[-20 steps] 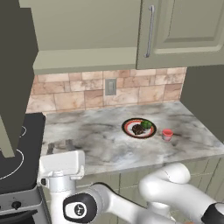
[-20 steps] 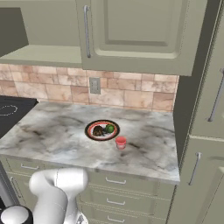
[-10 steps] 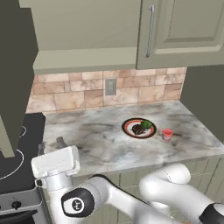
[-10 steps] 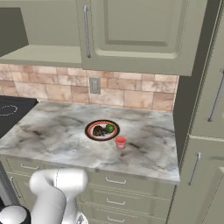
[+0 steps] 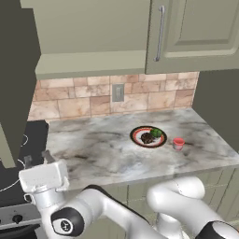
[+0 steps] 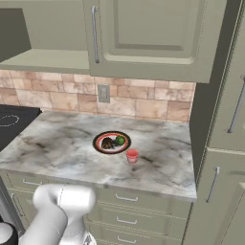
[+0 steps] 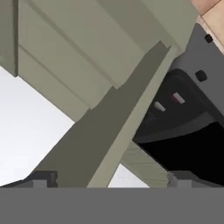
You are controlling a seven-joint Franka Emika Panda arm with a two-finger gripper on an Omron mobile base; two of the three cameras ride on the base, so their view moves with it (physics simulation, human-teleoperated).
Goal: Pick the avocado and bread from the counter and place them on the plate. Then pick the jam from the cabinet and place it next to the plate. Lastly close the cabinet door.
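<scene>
1. The hand has slid a touch further left over the last second. It now sits low at the left end of the table, over the stove's edge.
2. Nothing on the table has stirred. The avocado and bread sit together on the plate, and the jam stands just beside it on the right.
3. By my reading, that leaves only the last job. The cabinet door hangs open on the far left, and this drift looks like a line-up on it.
4. The arm is folded low in front of the base, forearm reaching left, with the hand pointing up and away.
5. The jaws stand wide apart with nothing between them. In the hand view the door's edge runs slantwise just ahead, not yet touched as far as I can tell.
</scene>
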